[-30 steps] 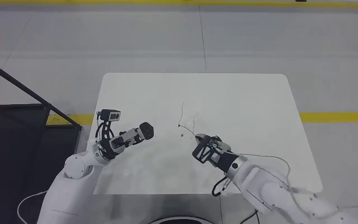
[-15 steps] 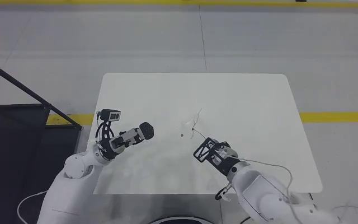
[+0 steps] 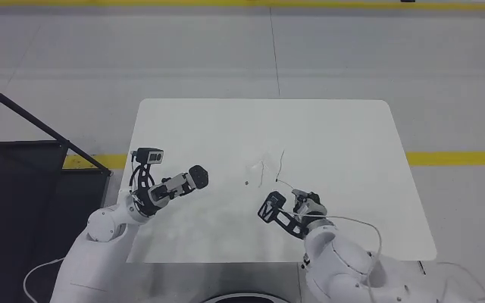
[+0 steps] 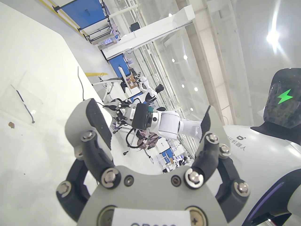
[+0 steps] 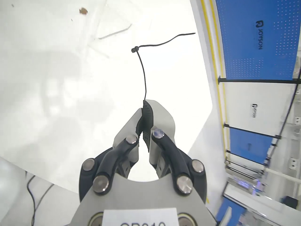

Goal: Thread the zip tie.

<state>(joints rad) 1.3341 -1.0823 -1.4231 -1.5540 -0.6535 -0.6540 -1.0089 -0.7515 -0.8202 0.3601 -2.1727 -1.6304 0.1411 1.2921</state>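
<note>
Pinching one end of the black zip tie (image 5: pixel 144 76), the right gripper (image 5: pixel 146 105) is fully closed on it, with the strap sticking out over the white table (image 5: pixel 47 83). The left gripper (image 4: pixel 150 108) sits wide open, holding nothing.

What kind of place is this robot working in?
Probably a robotics lab in a factory-style hall: blue perforated panels, a yellow floor line, and another white robot in the background.

I work in a big robotics test hall: my white surface (image 3: pixel 333 129) stands on a grey floor (image 3: pixel 189 53) marked with yellow lines (image 3: pixel 447 158), blue perforated panels (image 5: pixel 256 24) fence off bays, and lamps (image 4: pixel 272 38) shine from a high white ceiling (image 4: pixel 211 12)
</note>
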